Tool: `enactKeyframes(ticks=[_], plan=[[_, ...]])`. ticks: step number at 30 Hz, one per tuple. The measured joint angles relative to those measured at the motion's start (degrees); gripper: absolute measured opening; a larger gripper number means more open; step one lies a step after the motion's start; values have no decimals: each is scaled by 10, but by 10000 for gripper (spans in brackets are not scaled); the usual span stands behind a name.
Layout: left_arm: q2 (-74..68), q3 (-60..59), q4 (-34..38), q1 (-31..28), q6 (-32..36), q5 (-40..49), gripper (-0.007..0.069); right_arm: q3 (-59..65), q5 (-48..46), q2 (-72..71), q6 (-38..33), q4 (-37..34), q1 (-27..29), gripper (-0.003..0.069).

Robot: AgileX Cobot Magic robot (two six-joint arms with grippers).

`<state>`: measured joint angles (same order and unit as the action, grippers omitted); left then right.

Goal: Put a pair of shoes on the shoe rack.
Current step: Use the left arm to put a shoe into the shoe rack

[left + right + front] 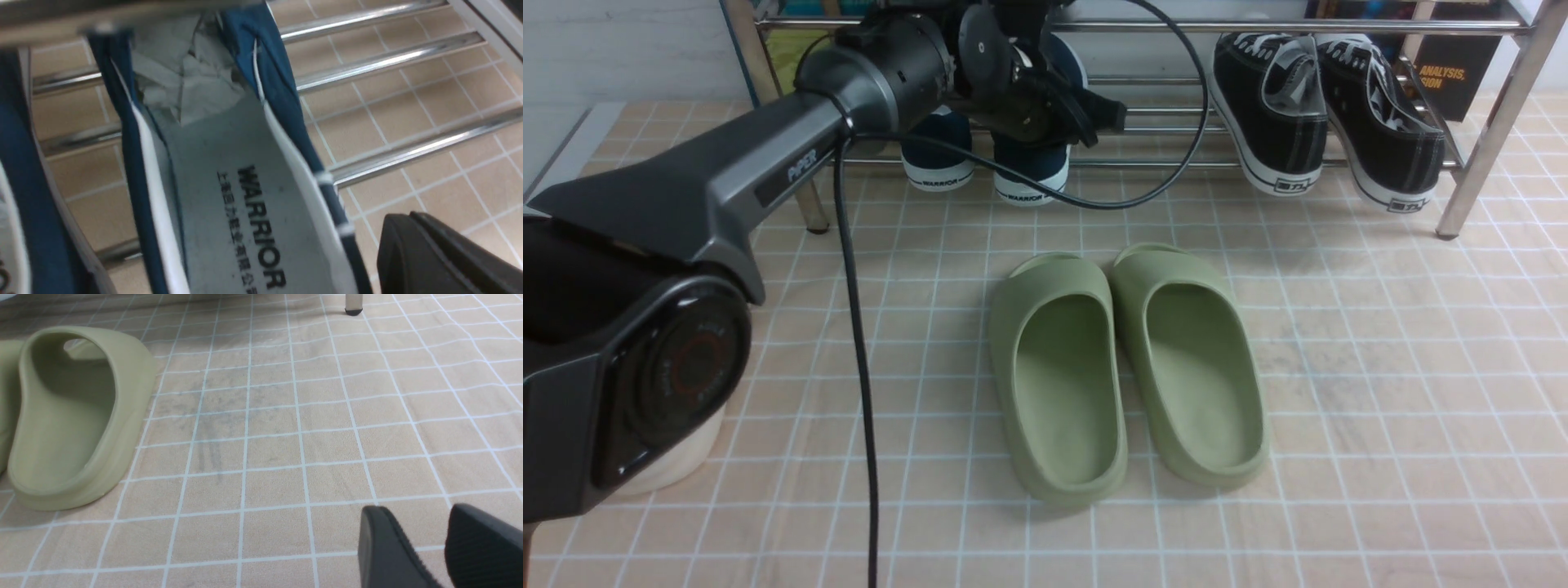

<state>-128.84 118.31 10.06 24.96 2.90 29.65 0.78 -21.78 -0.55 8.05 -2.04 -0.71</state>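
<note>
1. Front view: your left arm reaches forward to the shoe rack [1258, 26], and the left gripper [1107, 114] hangs over the lower shelf, directly above the navy slip-on sneakers [1031, 173].
   - Both sneakers lie side by side on the shelf's thin bars at the rack's left end, with their "WARRIOR" heels facing you and jutting slightly past the front bar.
   - The black lace-up sneakers [1274, 114] occupy the right end of the same shelf, well apart from the navy pair.
   - The olive-green slides [1058, 384] sit on the tiled floor [1380, 367] in front of the rack.
   - The arm's cable [854, 327] loops down in front of the shelf.
   - Your right arm does not show here.

2. Left wrist view: you look down into one navy sneaker, with its printed insole and crumpled paper stuffing [188, 81] in the toe. The other sneaker lies along the frame's edge.
   - The gripper's jaws appear pressed together just beside the sneaker's outer wall, with a strip of floor between them and the canvas.
   - It holds nothing.

3. Right wrist view: the right gripper [416, 516] hovers low over bare floor with its jaws partly open and empty. One slide is near it, and a rack foot [353, 306] is farther off.

4. Step in hand: judging by how the pair lies, the right navy sneaker still has to go closer to its mate.
   - Your next move should be to push that sneaker left with the shut left gripper.
   - Then lift the gripper clear of the sneaker's collar and stay under the rack's upper bar.
   - Draw it back without letting the cable catch a heel.
</note>
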Motion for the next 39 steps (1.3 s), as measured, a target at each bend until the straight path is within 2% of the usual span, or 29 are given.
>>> enactKeyframes(ticks=[2, 6, 13, 17, 23, 35, 39], plan=[[2, 1, 7, -1, -6, 10, 2, 0, 0, 0, 0, 0, 0, 238], [23, 2, 26, -2, -4, 93, 4, 0, 0, 0, 0, 0, 0, 238], [72, 7, 17, -2, 18, 220, 8, 0, 0, 0, 0, 0, 0, 238], [49, 7, 11, -2, 13, 251, 9, 0, 0, 0, 0, 0, 0, 238], [2, 7, -9, -2, 2, 225, 9, 0, 0, 0, 0, 0, 0, 238], [-3, 7, -19, -2, -5, 90, 15, 0, 0, 0, 0, 0, 0, 238], [-3, 7, -17, -2, -7, 81, 15, 0, 0, 0, 0, 0, 0, 238]])
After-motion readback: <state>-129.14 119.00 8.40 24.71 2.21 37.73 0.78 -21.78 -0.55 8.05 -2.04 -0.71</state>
